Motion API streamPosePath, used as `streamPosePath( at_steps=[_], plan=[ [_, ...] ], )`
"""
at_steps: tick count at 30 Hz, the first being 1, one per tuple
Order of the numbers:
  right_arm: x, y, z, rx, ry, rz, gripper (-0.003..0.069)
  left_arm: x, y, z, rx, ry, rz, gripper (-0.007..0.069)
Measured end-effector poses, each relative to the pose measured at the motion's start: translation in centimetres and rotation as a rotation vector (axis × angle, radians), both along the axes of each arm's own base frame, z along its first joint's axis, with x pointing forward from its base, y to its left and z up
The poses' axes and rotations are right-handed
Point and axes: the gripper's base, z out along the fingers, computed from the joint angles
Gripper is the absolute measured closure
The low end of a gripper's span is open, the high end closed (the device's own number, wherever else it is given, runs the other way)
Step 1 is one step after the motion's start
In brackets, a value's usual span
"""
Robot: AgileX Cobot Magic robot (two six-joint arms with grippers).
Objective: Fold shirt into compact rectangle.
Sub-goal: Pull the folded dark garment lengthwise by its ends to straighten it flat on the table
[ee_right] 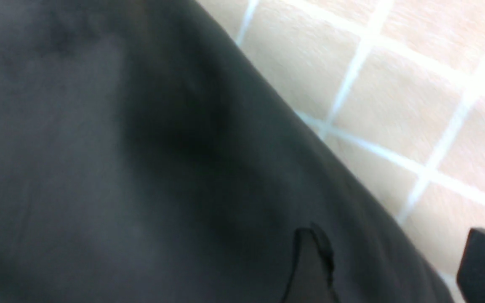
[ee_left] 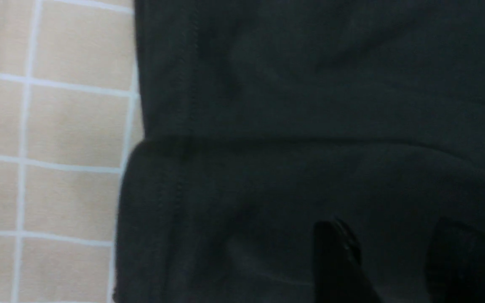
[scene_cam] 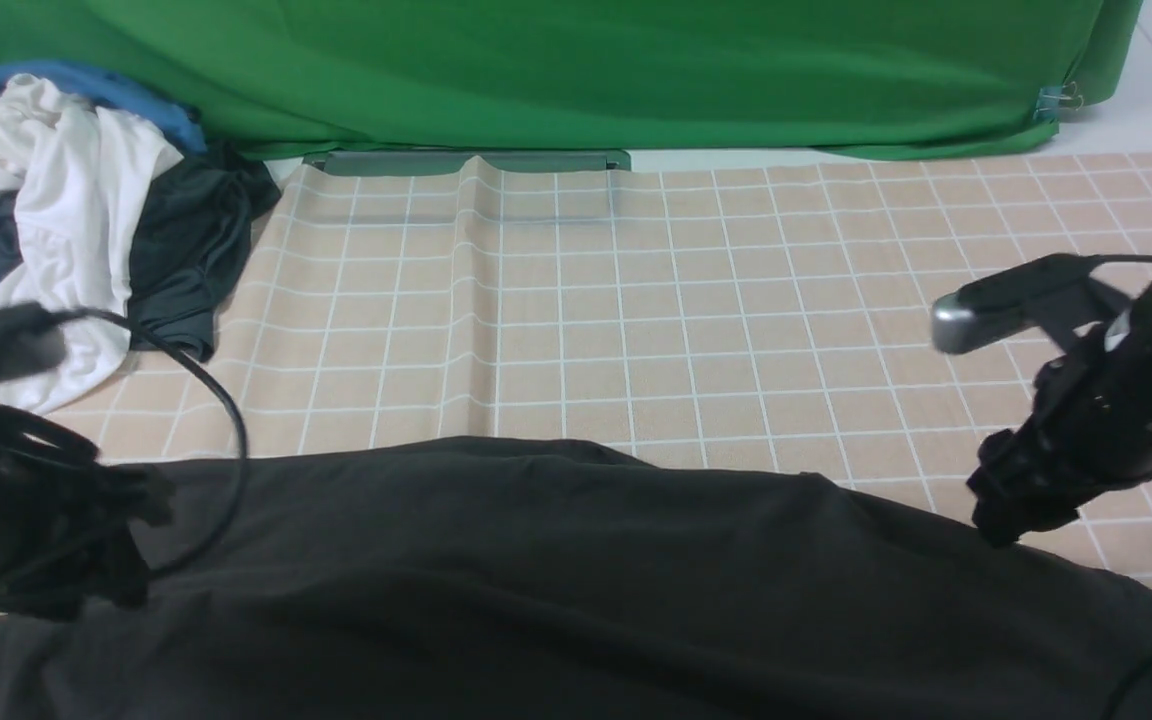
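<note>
My left fingers (ee_left: 337,256) stand narrowly parted and empty above the black shirt (scene_cam: 576,580); my right fingers (ee_right: 484,261) gape wide astride its edge on the checked bench (scene_cam: 696,330).

Front cam: I look forward from mid-rig, mid-range | left wrist cam: close above shirt (ee_left: 310,105) edge | right wrist cam: nearer, blurred | all share: shirt edge on checked surface (scene_cam: 636,330).

No text, label, brand, number or sign can be read in any view; the shirt (scene_cam: 576,580) shows only plain black cloth, and the tabletop (scene_cam: 636,330) cover carries only a white grid
</note>
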Motion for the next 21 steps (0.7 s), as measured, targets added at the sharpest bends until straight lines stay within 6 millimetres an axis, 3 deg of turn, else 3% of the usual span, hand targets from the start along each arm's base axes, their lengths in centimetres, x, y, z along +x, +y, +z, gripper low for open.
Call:
streamPosePath(
  at_steps=[3, 6, 8, 9, 12, 21],
  plan=[
    [0.4, 0.4, -1.6, -0.017, 0.039, 0.026, 0.0173, 0.6, -0.8, -1.8, -0.002, 0.059, -0.034, 0.0571],
    [0.6, 0.6, -2.7, -0.029, 0.072, 0.048, 0.0216, 1.1, -1.2, -2.8, -0.001, 0.077, -0.044, 0.0609],
    [0.6, 0.6, -3.2, -0.033, 0.085, 0.062, 0.0302, 1.4, -1.2, -3.1, 0.001, 0.069, -0.044, 0.0609],
    [0.6, 0.6, -3.3, -0.034, 0.087, 0.069, 0.0414, 1.5, -1.2, -3.1, 0.002, 0.062, -0.043, 0.0609],
    [0.7, 0.6, -3.3, -0.036, 0.079, 0.084, 0.0589, 1.7, -1.2, -3.1, 0.003, 0.047, -0.041, 0.0609],
    [1.1, 0.0, -1.6, -0.112, 0.044, 0.112, 0.0613, 1.7, -1.2, -3.2, 0.004, 0.046, -0.045, 0.0607]
  ],
)
